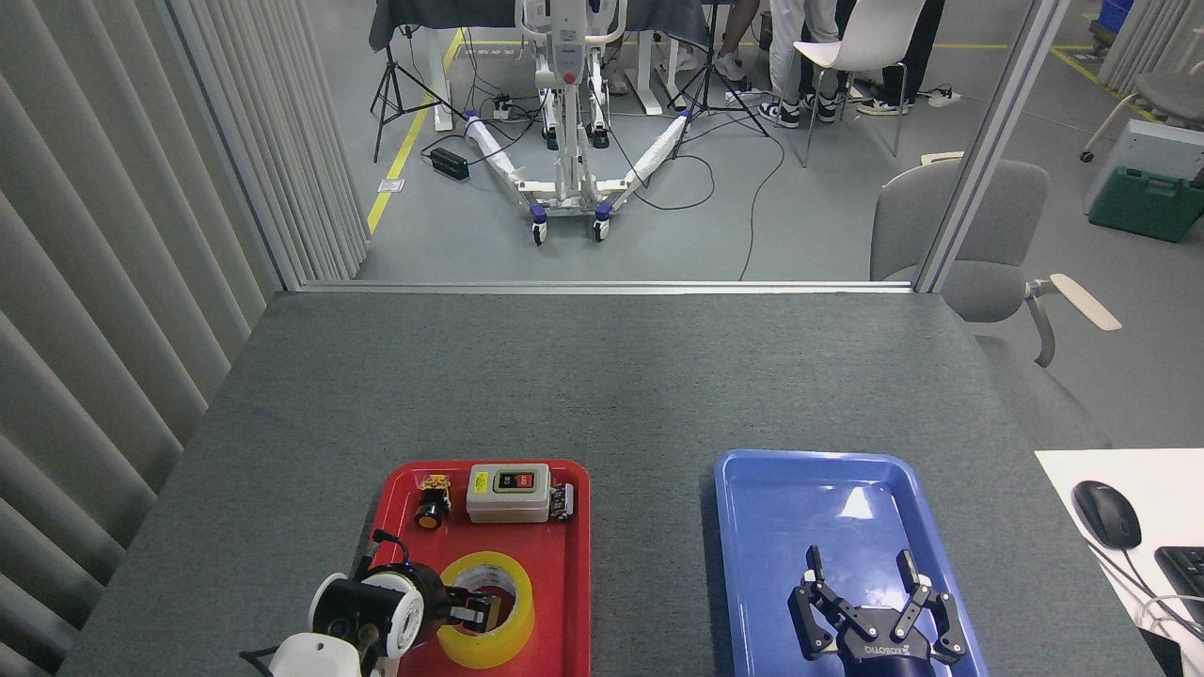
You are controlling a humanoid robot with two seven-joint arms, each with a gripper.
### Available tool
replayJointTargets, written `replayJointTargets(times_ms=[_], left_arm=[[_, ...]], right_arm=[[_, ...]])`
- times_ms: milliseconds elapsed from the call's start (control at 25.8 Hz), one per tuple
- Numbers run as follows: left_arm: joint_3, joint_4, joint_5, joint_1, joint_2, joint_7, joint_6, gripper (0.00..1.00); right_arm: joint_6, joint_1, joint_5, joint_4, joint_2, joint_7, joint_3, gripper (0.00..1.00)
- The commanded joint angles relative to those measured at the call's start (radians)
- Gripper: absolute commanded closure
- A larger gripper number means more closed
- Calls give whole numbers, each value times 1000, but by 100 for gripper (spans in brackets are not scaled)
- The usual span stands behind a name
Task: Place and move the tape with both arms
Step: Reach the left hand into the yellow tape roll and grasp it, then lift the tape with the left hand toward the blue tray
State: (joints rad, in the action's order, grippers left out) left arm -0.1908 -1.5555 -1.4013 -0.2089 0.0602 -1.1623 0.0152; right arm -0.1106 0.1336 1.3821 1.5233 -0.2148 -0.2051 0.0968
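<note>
A yellow tape roll lay flat in a red tray, the left gripper reaching into its core, jaw state unclear, while the right gripper hovered spread apart above a blue tray.

The desk is covered in a matt, rough grey cloth-like felt, while the red tray and blue tray look like smooth glossy plastic, the blue one catching a bright highlight. The tape is shiny translucent yellow film around a white cardboard-looking core. The right end effector is matt black; the left arm's wrist is glossy white plastic.
</note>
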Motion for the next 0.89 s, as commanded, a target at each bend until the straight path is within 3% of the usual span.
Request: replayJointTargets(times_ms=[0, 77, 194, 232, 581, 697, 852], left_arm=[[11, 12, -8, -1, 0, -46, 0, 50], [16, 14, -15, -1, 0, -53, 2, 62], [13, 12, -16, -1, 0, -71, 8, 95], [13, 12, -16, -1, 0, -92, 12, 100], [63, -34, 35, -17, -5, -92, 230, 100], [65, -66, 176, -17, -20, -2, 298, 100], [62, -32, 341, -23, -23, 125, 466, 100]], right_arm=[[0, 0, 0, 0, 0, 0, 0, 0], [0, 0, 0, 0, 0, 0, 0, 0], [-1, 1, 0, 0, -1, 0, 0, 0], [0, 0, 5, 0, -1, -2, 0, 0], [3, 0, 8, 0, 0, -4, 0, 0], [6, 0, 23, 0, 2, -7, -2, 0], [16, 0, 34, -6, 2, -56, -3, 0]])
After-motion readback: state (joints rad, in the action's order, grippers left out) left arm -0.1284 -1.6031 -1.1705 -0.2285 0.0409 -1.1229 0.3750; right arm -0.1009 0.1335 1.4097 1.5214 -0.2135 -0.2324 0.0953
